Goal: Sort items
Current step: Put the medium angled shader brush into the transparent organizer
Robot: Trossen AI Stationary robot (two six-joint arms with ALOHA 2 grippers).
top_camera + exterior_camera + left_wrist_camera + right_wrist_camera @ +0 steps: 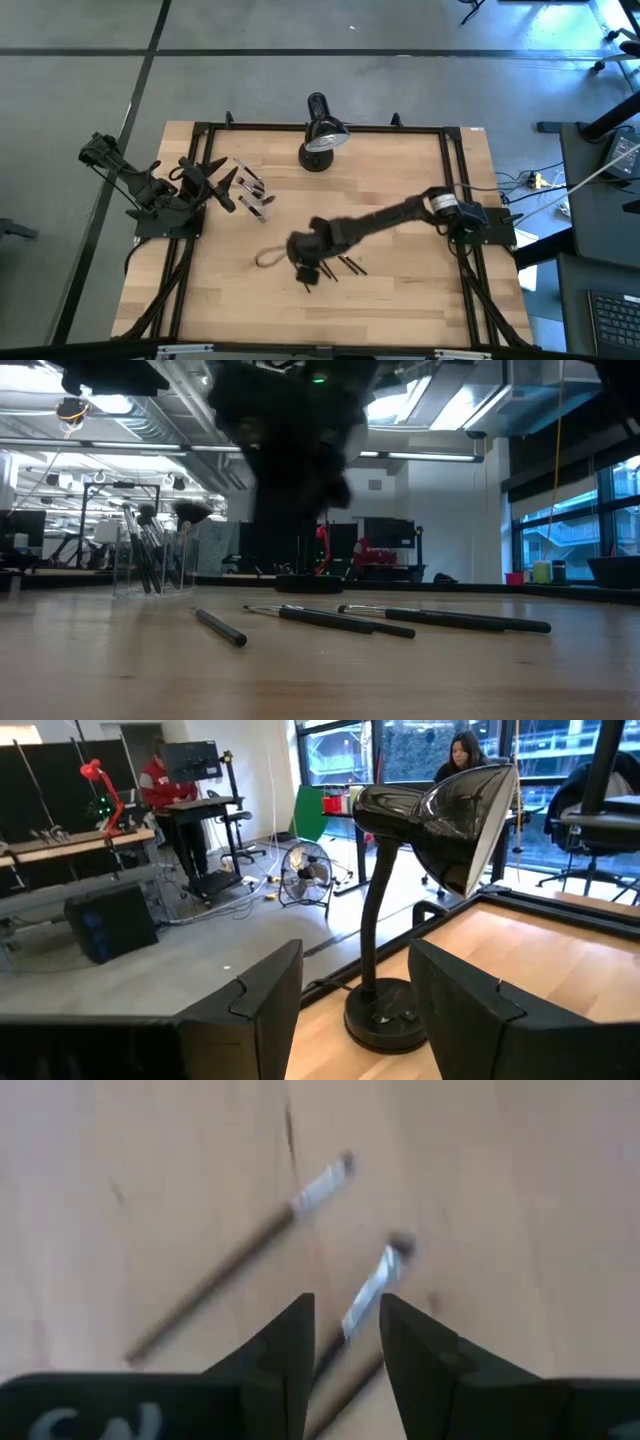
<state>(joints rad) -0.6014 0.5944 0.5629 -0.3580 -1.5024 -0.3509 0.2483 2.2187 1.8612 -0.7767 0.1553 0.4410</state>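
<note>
Five loose brushes [445, 620], one cup [155, 560]

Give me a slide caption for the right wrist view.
Right hand open above thin dark-handled makeup brushes lying on the pale wooden table.

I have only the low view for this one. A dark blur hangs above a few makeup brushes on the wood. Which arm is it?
Observer: The right arm. Its right gripper hangs over the loose makeup brushes near the front middle of the table.
Operator: Is it gripping one?
Observer: It does not look so. In the right wrist view its fingers stand apart, and a silver-ferruled brush lies on the wood in line with the gap.
Operator: And the other arm?
Observer: The left gripper sits at the table's left side, fingers open, next to the clear cup of brushes.
</note>
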